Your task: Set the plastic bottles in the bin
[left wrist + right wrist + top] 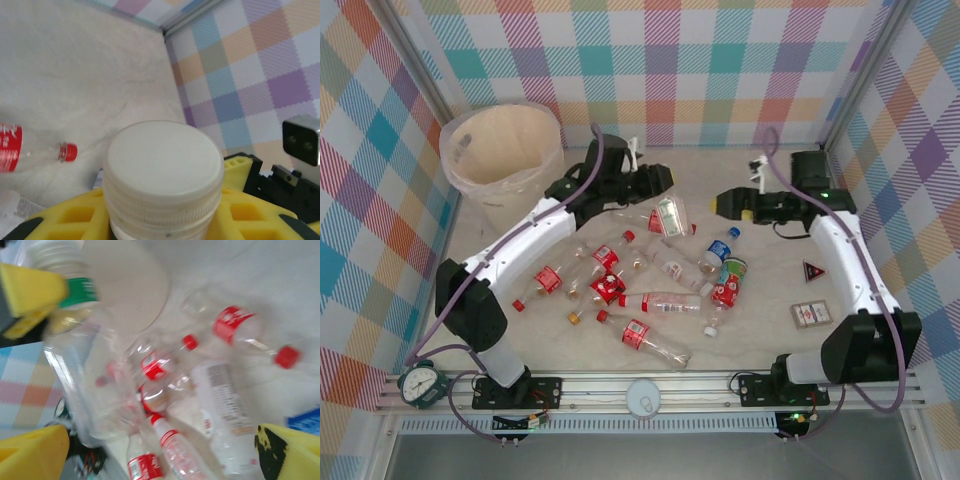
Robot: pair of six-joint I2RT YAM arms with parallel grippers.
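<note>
At mid-table, we see left gripper clamped tight on neck of white-capped bottle, long axis running from jaws toward remaining plastic bottles. Right gripper just beside, gaping wide, empty. Far-left stands bin; left gripper nearer, so we judge carry falls to it.

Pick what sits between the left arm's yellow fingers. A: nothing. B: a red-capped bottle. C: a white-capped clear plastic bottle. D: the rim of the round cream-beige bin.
C: in the left wrist view the white-capped clear plastic bottle is clamped between the left arm's yellow fingers.
</note>
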